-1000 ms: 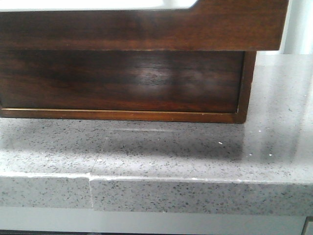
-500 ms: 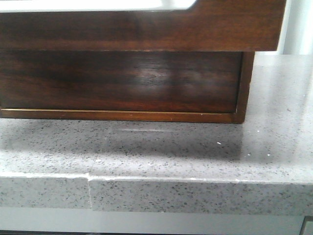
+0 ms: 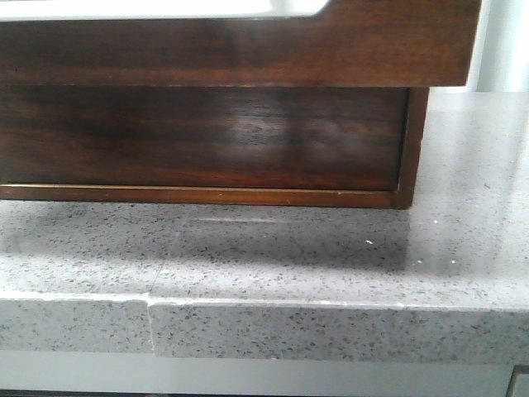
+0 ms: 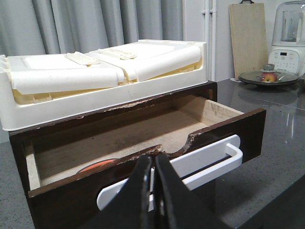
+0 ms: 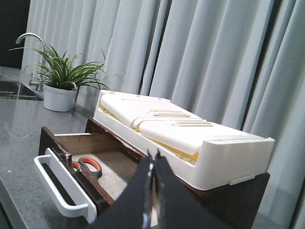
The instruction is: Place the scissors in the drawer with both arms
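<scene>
The drawer (image 3: 248,51) is pulled out of its dark wooden cabinet (image 3: 215,136); its glossy brown front fills the top of the front view, with the white strip along its top edge. In the left wrist view the drawer (image 4: 224,133) stands open with a white handle (image 4: 209,160). The scissors (image 5: 89,166) lie inside it, orange-lined loops near the front; only an orange sliver (image 4: 97,165) shows in the left wrist view. My left gripper (image 4: 153,161) is shut and empty just before the drawer front. My right gripper (image 5: 153,156) is shut and empty above the drawer's side.
A white foam tray (image 4: 95,90) sits on the cabinet top. The grey speckled countertop (image 3: 289,265) has a front edge close by. A potted plant (image 5: 59,81), a faucet (image 5: 27,38), a cutting board (image 4: 248,38), a blender (image 4: 288,43) and a fruit plate (image 4: 269,77) stand around.
In the front view the drawer front and cabinet have shifted slightly to the left. Nothing was taken hold of or let go.
</scene>
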`<state>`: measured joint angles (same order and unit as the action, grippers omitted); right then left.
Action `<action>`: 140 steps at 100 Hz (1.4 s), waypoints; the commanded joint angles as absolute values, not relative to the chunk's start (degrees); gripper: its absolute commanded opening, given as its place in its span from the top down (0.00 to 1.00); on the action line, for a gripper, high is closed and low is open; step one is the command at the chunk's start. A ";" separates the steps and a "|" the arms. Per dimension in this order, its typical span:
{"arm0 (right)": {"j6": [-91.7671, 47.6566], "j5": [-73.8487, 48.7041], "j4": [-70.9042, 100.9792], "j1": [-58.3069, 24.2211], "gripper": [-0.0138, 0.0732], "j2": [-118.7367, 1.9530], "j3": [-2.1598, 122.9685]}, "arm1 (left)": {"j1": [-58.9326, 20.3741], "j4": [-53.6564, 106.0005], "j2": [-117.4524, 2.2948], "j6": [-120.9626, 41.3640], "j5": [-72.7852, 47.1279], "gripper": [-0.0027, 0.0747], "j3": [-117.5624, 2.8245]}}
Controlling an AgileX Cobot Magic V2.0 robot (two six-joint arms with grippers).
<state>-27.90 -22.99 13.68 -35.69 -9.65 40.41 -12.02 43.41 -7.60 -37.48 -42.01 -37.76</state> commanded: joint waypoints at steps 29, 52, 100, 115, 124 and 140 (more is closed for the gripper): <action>-27.80 -18.32 13.31 -35.36 0.89 -10.46 41.59 | -12.00 44.42 -8.32 -37.20 -38.72 0.99 -38.57; -27.80 -18.32 13.31 -35.36 0.89 -10.46 41.59 | -10.23 34.46 -5.30 -38.06 -33.94 0.99 -34.69; -27.80 -18.32 13.31 -35.36 0.89 -10.46 41.59 | -8.27 -3.55 0.61 7.60 -6.43 0.99 -4.17; -27.80 -18.43 13.31 -35.36 0.89 -10.46 41.59 | -8.27 -3.05 2.24 7.60 -11.30 0.99 -2.13; -27.80 -18.33 13.31 -35.36 0.89 -10.46 41.59 | -8.27 -1.65 2.24 7.60 -11.67 0.99 -0.70; -27.80 -18.33 13.31 -35.36 0.89 -10.46 41.59 | -8.27 2.26 2.24 7.60 -16.17 0.99 0.95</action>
<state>-27.78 -22.99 13.63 -35.69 -9.65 40.41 -8.37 0.37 0.21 7.07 -16.72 -0.27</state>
